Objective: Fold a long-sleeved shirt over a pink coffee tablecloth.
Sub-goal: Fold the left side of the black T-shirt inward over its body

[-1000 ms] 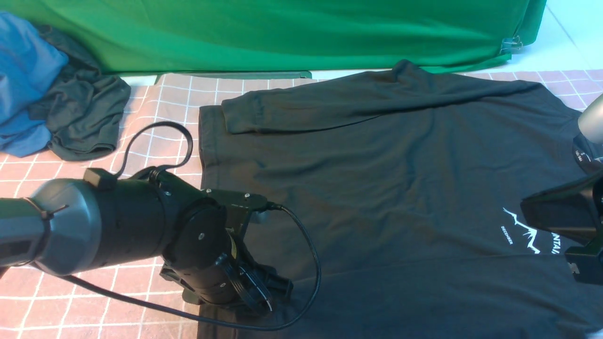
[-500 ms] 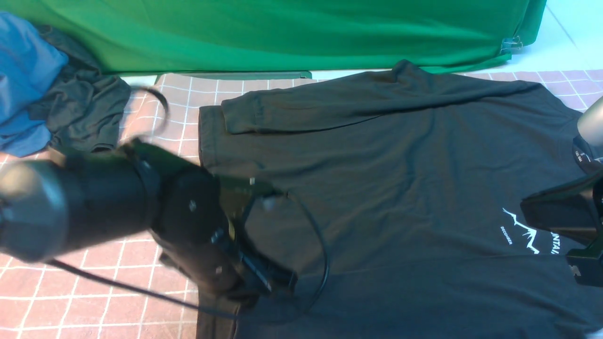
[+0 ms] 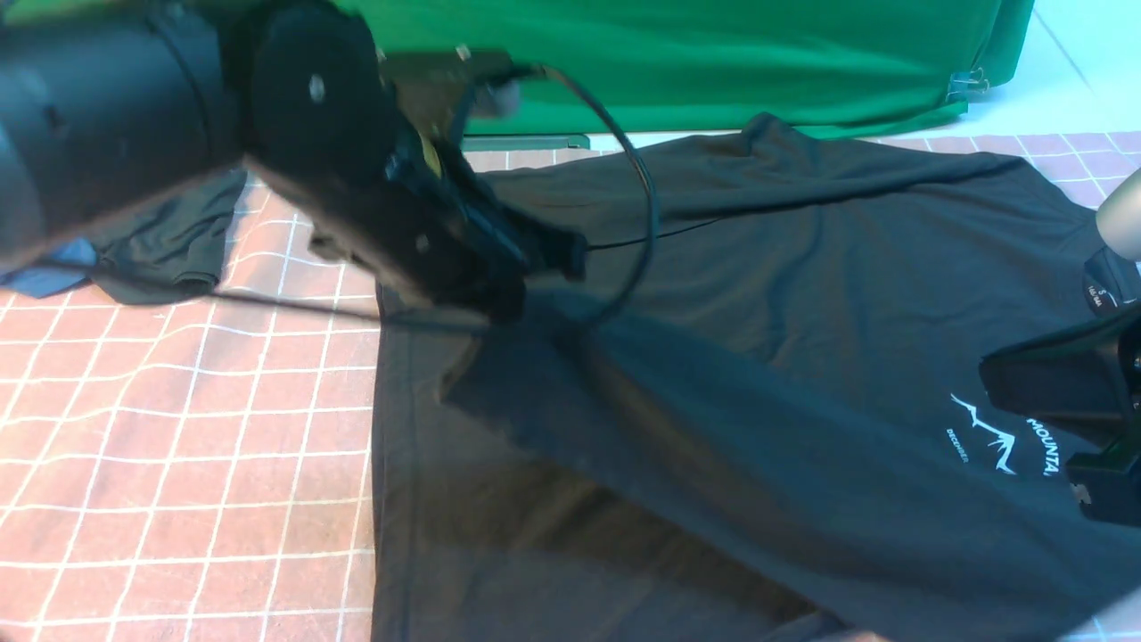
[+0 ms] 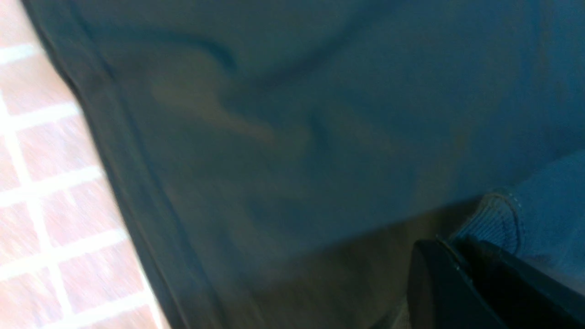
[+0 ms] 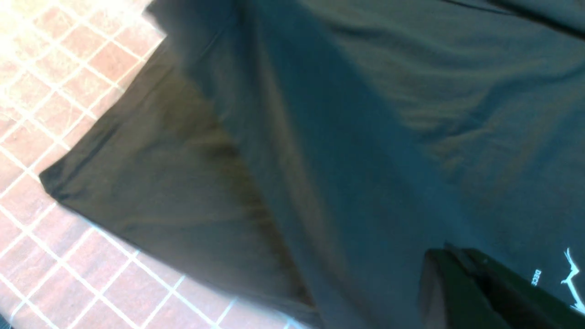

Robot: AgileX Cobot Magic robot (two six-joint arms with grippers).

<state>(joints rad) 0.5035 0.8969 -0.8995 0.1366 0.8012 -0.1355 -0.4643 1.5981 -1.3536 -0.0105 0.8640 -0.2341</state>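
Tablecloth (image 3: pixel 178 464) lies bare left of shirt (image 3: pixel 758 357); garment heap (image 3: pixel 174 245) far-left.

**Robot-manipulation laboratory, staged test bench.** A plain green cloth (image 3: pixel 758 62) hangs as a backdrop along the far edge, fastened near its far right corner by a metal clip (image 3: pixel 967 86). The work surface is covered by the pink coffee tablecloth (image 3: pixel 178 428), ruled with a white grid. A black robot arm (image 3: pixel 134 116) with an exposed cable (image 3: pixel 646 196) extends from the left. A blue garment (image 3: pixel 36 278) and a dark grey garment (image 3: pixel 178 250) lie heaped at the far left, apart from the spread long-sleeved shirt (image 3: pixel 758 357).
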